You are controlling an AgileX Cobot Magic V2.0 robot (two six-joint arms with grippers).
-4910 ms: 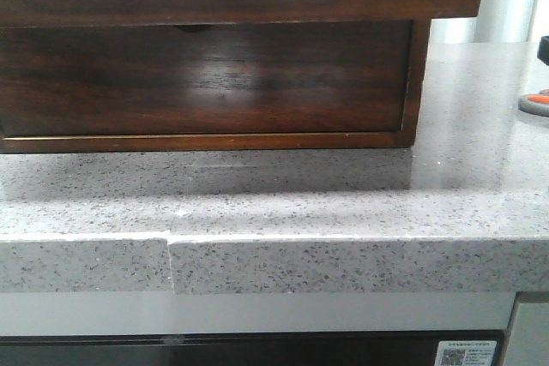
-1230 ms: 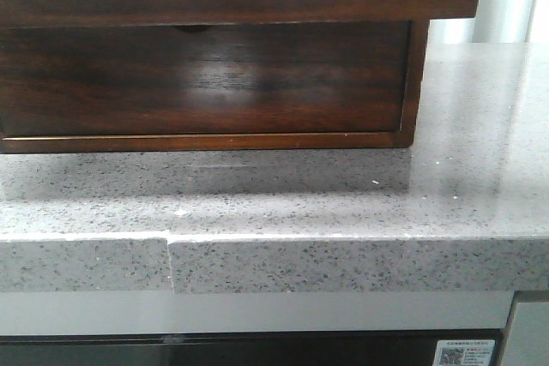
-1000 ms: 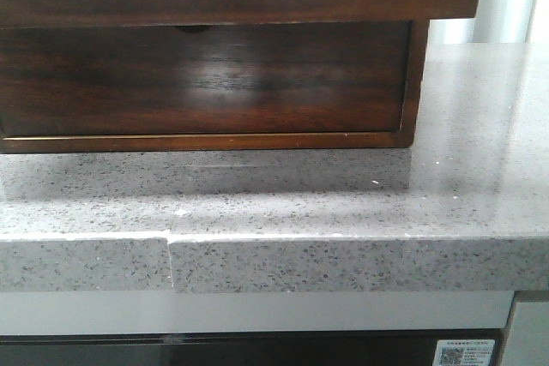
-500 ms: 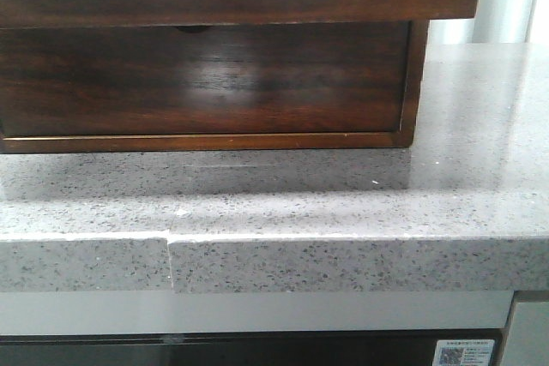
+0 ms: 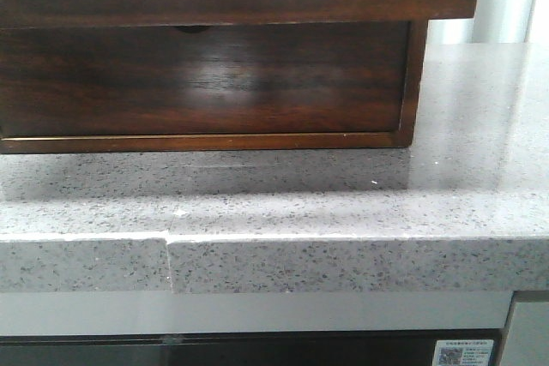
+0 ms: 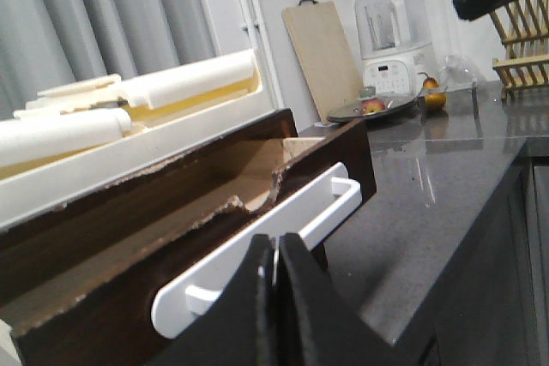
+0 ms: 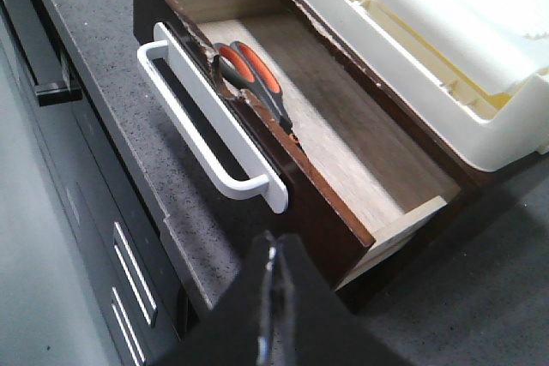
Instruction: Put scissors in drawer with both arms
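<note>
A grey speckled stone surface [image 5: 343, 203] is seen in the front view, its front edge marked by a seam at about 7 o'clock, with a dark cabinet band below it. The dark reddish-brown wooden chest [image 5: 206, 83] fills the upper part of that view and is cut off at the top and left, so neither arm nor the drawer's inside is shown there. In the right wrist view the drawer [image 7: 343, 152] is pulled out over the surface edge, its pale inside exposed, with a white bar handle [image 7: 206, 130] on its chipped front board. The scissors [image 7: 253, 83] are lying flat inside the drawer against the front board, orange loops toward the far end; the blade tips are partly hidden by the board's rim. A cream plastic casing [image 7: 446, 32] rests on the chest. In the left wrist view, grey curtains [image 6: 103, 15], a wooden cutting board [image 6: 326, 57], a white blender-like appliance [image 6: 395, 36], a plate of fruit [image 6: 373, 109] and a dish rack [image 6: 523, 66] are seen along a dark counter. The left tool [image 6: 276, 276] is clenched shut near the handle, holding nothing; the right tool [image 7: 273, 297] is likewise closed and empty, apart from the drawer.
</note>
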